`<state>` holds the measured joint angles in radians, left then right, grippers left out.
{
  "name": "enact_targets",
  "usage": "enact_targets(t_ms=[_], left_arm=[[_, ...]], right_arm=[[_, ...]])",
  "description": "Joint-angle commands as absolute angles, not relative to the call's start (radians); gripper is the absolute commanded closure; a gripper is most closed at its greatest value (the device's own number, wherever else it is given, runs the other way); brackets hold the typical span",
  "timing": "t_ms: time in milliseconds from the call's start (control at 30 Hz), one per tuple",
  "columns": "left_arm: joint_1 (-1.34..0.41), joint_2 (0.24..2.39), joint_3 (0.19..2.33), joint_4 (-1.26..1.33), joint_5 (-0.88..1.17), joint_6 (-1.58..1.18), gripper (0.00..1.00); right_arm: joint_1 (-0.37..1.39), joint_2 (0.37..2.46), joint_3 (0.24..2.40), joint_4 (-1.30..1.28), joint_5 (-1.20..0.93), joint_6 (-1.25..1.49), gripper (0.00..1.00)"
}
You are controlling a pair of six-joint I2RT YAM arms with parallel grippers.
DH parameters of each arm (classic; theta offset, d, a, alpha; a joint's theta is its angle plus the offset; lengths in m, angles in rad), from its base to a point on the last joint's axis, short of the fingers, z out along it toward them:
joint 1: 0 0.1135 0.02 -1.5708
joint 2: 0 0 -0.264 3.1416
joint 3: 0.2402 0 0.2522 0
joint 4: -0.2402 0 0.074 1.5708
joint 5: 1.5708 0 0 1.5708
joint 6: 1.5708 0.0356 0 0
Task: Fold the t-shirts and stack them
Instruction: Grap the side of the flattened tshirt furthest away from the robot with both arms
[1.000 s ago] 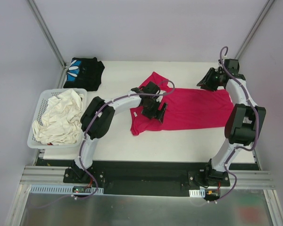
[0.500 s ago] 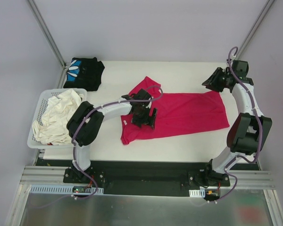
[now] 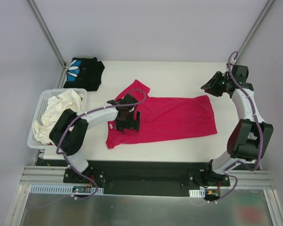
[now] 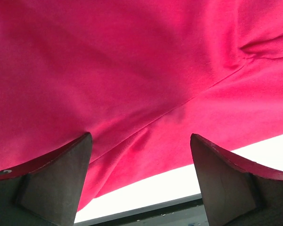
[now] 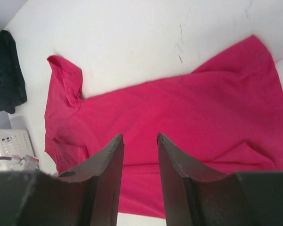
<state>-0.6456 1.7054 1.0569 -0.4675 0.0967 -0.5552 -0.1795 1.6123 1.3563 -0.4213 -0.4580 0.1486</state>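
**One shirt put by, the red one all to do**

The magenta-red t-shirt (image 3: 170, 117) lies spread flat and unfolded on the middle of the table (image 3: 179, 75), neck end to the left. The black printed t-shirt (image 3: 84, 73) sits in the far left corner, apparently folded.

Our left gripper (image 4: 141, 141) presses on the neck end and drags the shirt to the left, jaws wide, gripping nothing. Our right gripper (image 5: 140, 139) is raised beyond the hem, jaws partly open and empty.

We judge that folding the red shirt and stacking it both remain. White cloths fill the lattice basket (image 3: 34, 117).
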Motion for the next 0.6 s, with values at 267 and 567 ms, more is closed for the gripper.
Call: enact_targets(t_ms=[267, 567], left_arm=[[-0.615, 1.592, 1.054, -0.515, -0.023, -0.571, 0.15], [-0.626, 1.534, 1.14, -0.505, -0.034, -0.496, 0.14]], right_arm=[[-0.064, 1.364, 1.007, -0.393, -0.354, 0.155, 0.62], [-0.064, 1.215, 0.813, -0.331, -0.307, 0.184, 0.62]])
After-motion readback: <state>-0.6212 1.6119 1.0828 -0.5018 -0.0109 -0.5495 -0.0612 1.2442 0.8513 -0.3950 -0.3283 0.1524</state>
